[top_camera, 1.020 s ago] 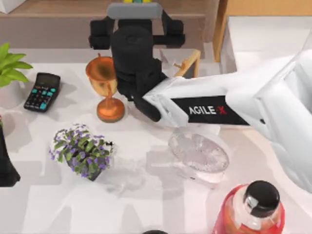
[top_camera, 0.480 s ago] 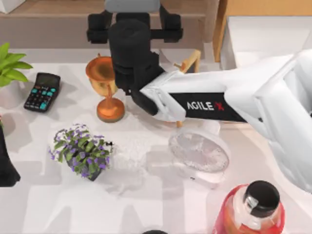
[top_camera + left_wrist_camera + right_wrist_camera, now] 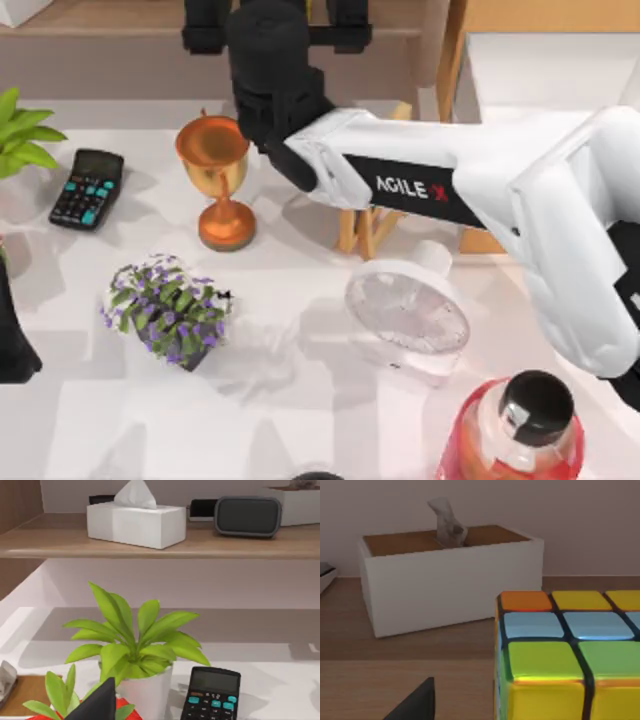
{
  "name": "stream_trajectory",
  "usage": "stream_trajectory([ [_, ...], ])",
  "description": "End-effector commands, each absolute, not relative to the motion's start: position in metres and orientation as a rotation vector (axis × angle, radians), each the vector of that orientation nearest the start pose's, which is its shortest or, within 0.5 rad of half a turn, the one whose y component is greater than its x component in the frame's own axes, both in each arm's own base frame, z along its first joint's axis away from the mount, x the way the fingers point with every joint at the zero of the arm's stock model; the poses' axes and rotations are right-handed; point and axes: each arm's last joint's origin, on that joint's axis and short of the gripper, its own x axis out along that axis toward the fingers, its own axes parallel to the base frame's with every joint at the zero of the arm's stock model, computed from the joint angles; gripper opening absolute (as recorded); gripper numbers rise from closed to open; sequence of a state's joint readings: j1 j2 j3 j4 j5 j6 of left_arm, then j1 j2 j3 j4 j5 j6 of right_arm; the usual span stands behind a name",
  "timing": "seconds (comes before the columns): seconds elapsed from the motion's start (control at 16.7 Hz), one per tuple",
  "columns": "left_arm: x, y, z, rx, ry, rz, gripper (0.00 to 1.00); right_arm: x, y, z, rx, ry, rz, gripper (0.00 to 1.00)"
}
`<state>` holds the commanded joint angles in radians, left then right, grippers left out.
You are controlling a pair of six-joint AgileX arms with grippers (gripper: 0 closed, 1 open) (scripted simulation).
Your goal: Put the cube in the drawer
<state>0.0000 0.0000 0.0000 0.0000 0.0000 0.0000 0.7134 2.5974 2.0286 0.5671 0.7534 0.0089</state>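
Nearest stand a red bottle (image 3: 515,435) with a black cap, a small clear fan (image 3: 408,312) and a purple-flowered pot plant (image 3: 165,310). Behind them are a copper trophy cup (image 3: 215,180) and a calculator (image 3: 88,187) to the left. The left arm (image 3: 12,335) is parked at the table's left edge; its pincer's state cannot be told.

The right arm (image 3: 420,190) reaches from the right over a little wooden stand (image 3: 365,228) to the brown shelf (image 3: 110,20) at the far edge, with the right gripper (image 3: 275,12) over that shelf. In the right wrist view the cube (image 3: 570,665) sits very close on the shelf board (image 3: 395,650), with a white box (image 3: 445,590) farther back. I cannot tell whether the pincer is spread or already pinching the cube.

The step looks like taking the cube off the shelf. To do it well, the gripper should be square on two opposite flat faces, not a corner. Then lift straight up before swinging right, so the forearm clears the trophy cup and the stand. The drawer (image 3: 455,70) is at the far right with its white inside showing, so the carry is short. Release low over the white floor.
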Motion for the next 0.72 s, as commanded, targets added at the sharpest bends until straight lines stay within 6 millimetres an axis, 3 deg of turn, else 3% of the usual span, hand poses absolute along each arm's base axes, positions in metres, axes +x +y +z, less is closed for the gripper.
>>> stream_trajectory([
  [0.36,0.1057,-0.0012,0.16,0.0,0.0,0.0,1.0,0.4517,0.371,0.1492,0.0,0.0,-0.01,1.0],
  [0.72,0.1057,-0.0012,0.16,0.0,0.0,0.0,1.0,0.4517,0.371,0.1492,0.0,0.0,-0.01,0.55],
])
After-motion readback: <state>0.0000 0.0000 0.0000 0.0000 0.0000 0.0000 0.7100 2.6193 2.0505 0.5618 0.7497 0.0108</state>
